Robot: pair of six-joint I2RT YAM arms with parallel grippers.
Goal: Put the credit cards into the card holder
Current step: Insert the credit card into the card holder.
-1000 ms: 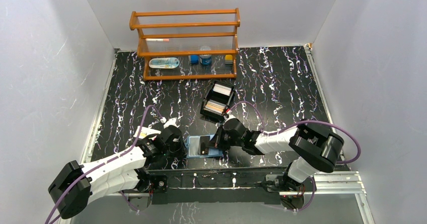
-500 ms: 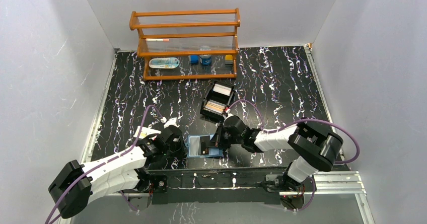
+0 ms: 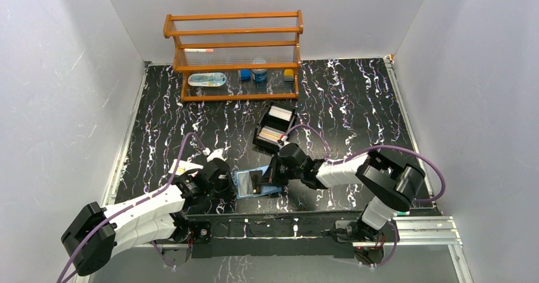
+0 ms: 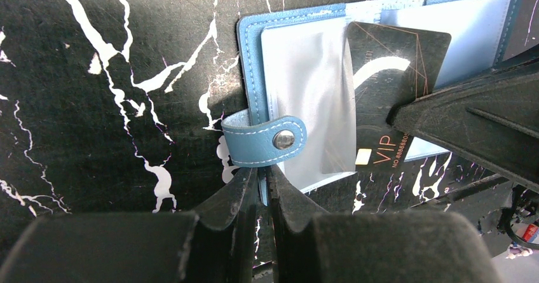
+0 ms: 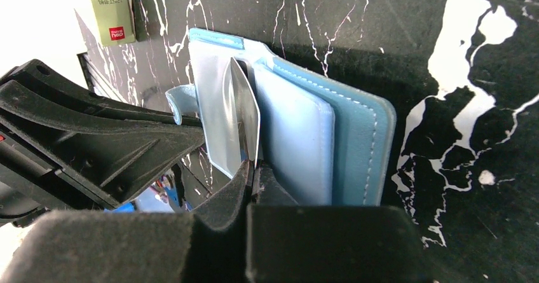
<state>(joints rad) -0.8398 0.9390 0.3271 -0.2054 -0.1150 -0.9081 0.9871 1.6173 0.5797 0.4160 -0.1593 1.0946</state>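
Right gripper (image 5: 254, 172) pinched tight on black VIP card (image 4: 391, 67), tilted over clear sleeve (image 4: 305, 86) of open card holder (image 4: 251, 73) at table (image 3: 356, 105) near edge. Left gripper (image 4: 262, 184) clamps holder's rim by snap tab (image 4: 264, 141). Risk imo: card misses slot mouth, buckles floppy sleeve or drags holder loose.

Card (image 4: 397, 60) corner under right gripper (image 3: 271, 177), apparently

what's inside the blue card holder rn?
The card holder shows clear plastic sleeves and one black VIP card between them, pinched by the right gripper. No other card visible. The gripper hides the card's near end; insertion depth unclear.
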